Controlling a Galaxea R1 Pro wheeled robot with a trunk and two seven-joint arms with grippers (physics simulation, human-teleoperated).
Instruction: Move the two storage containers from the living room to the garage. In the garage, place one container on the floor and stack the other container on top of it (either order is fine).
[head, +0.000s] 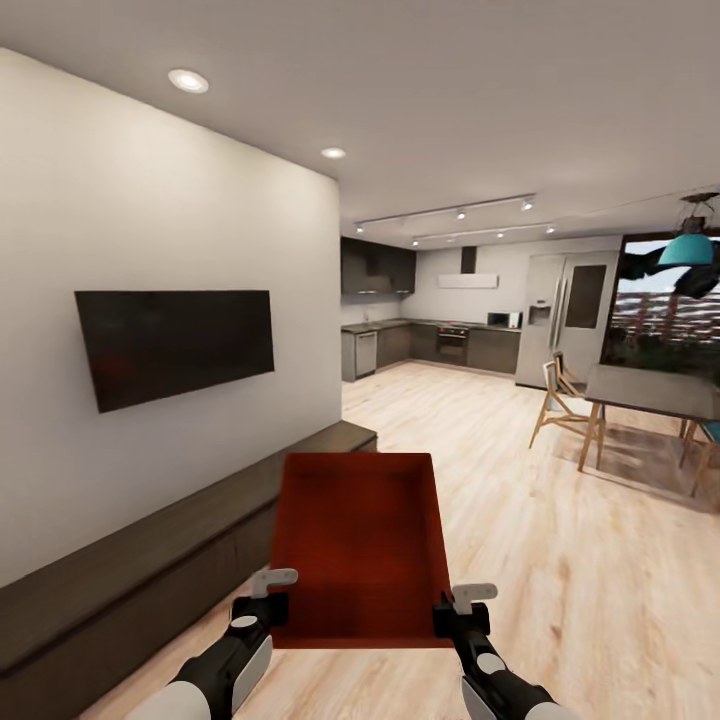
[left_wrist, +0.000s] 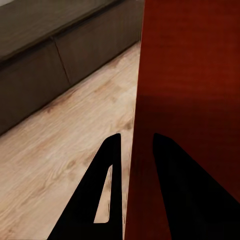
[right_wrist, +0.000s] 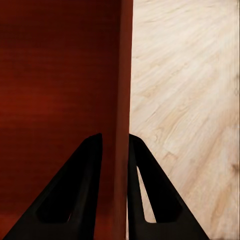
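I carry a red-orange bin (head: 358, 545) in front of me above the light wood floor (head: 560, 560). My left gripper (head: 268, 603) pinches the bin's left wall, one finger inside and one outside, and my right gripper (head: 452, 612) clamps the right wall the same way. A dark low bench (head: 150, 570) runs along the white wall at my left, under a black screen (head: 175, 340). A kitchen (head: 440, 335) lies ahead, and a dining table (head: 655, 390) with chairs stands to the right.

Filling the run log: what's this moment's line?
carrying | storage container | left gripper, right gripper clamp side walls | wood-plank floor | kitchen ahead
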